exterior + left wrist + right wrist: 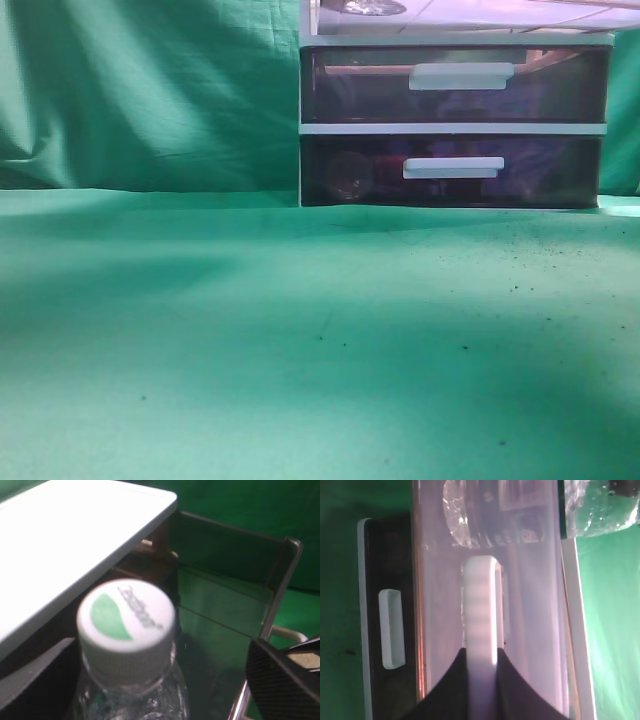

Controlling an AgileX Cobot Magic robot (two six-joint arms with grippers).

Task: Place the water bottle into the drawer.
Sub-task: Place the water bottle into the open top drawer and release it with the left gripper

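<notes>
We are holding the water bottle, low in the left wrist frame, over the pulled-out drawer. Clear, thin, probably light and slick, it is best gripped around the body below the cap. Our left end effector is clamping it; our right end effector is pinching the drawer's handle.

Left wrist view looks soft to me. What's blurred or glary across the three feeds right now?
Left wrist view: the clear plastic water bottle's white cap is slightly blurred, and the white top panel of the drawer unit is blown out. Right wrist view: the translucent pinkish drawer front is hazy, its white handle overexposed. Exterior view: brightly lit, with a soft shadow on the green cloth.
</notes>
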